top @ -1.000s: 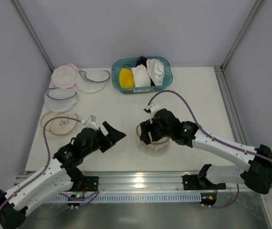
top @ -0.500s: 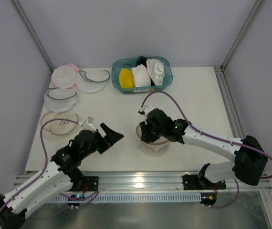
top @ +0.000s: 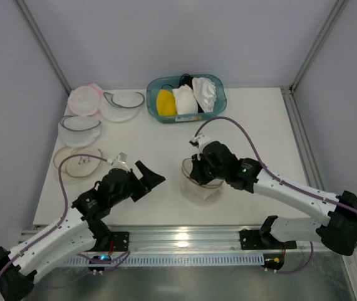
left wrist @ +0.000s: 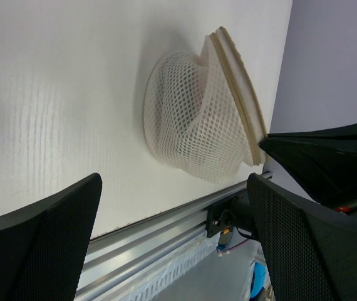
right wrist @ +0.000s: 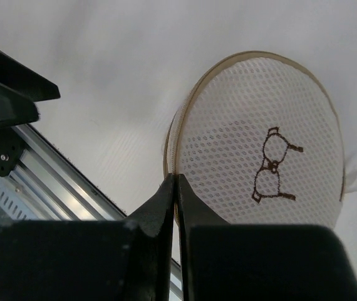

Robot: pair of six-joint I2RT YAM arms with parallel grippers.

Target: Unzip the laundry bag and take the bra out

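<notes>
The laundry bag [top: 201,186] lies low in the middle of the top view, close to the table's [top: 260,119] near edge, tilted with its tan rim raised. The right gripper [right wrist: 176,183] has its fingers pressed together, pinching that rim's edge. The left gripper [top: 151,176], spread wide, hangs just left of the bag without touching it, with bare tabletop between them. A blue basket [top: 221,103] stands well apart at the top.
</notes>
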